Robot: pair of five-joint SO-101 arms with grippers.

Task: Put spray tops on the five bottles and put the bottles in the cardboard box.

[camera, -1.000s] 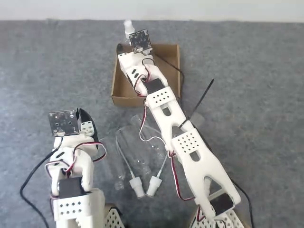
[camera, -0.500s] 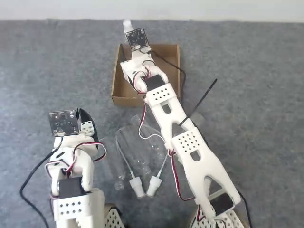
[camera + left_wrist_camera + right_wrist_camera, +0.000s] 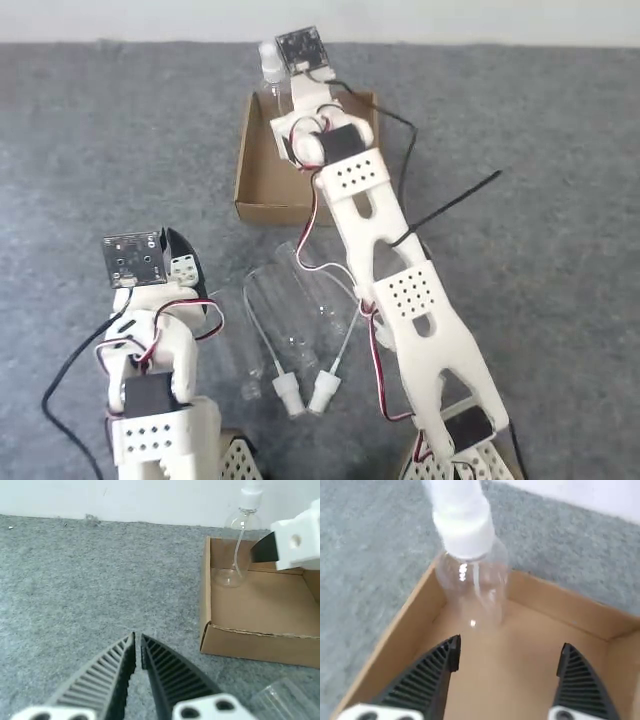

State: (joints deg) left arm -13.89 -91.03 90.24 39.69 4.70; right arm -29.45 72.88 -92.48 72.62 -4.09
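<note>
Upright in a far corner of the cardboard box point(image 3: 262, 180) a capped spray bottle point(image 3: 472, 587) is seen, clear of the right gripper point(image 3: 509, 647), whose jaws are spread wide above the box floor. The left gripper point(image 3: 138, 639) is pressed together over the grey carpet point(image 3: 120, 140). Several uncapped bottles point(image 3: 270, 320) are laid between the arms.
</note>
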